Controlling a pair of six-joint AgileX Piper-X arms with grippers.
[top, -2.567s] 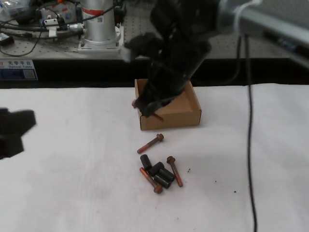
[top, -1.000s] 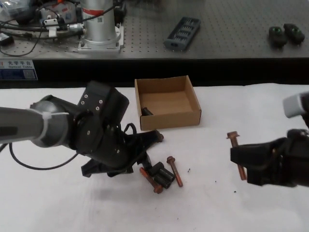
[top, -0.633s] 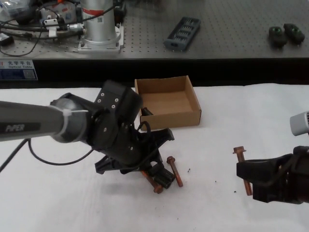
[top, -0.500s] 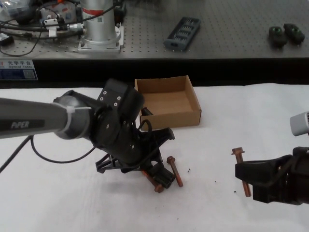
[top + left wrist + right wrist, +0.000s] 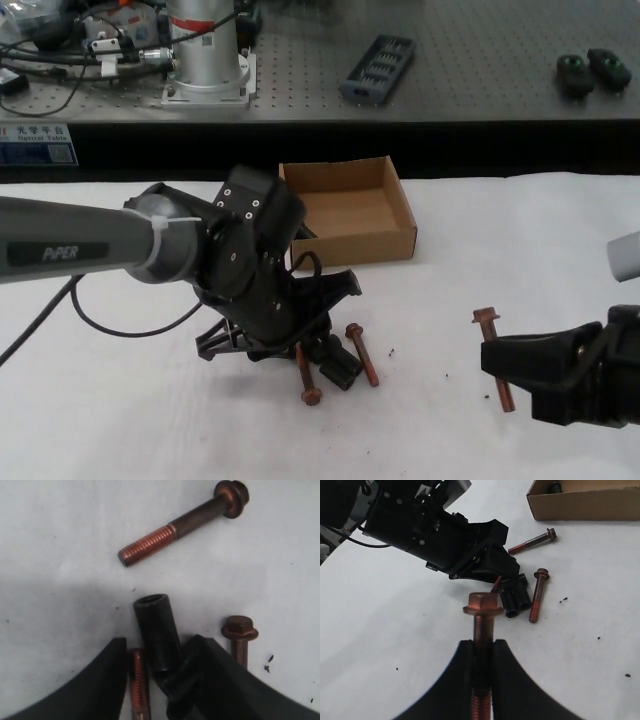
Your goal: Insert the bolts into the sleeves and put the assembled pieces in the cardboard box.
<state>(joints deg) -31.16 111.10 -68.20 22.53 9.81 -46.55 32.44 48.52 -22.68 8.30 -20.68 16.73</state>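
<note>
A black sleeve lies on the white cloth, in the small pile just in front of the cardboard box. The left gripper stands low over it with its fingers apart. Both the sleeve and the thread of one loose bolt are between them. Probably it straddles the sleeve in order to pick it, but this bolt is in the way. Well apart, on the right side, the right gripper is clamped on the shank of a copper bolt, head up and clear of the cloth. I think this keeps the threaded end free for a sleeve. Compared with half a second ago, the loose bolt under the left gripper has swung round, and its head now points toward the near edge. The held bolt kept almost the same place.
</note>
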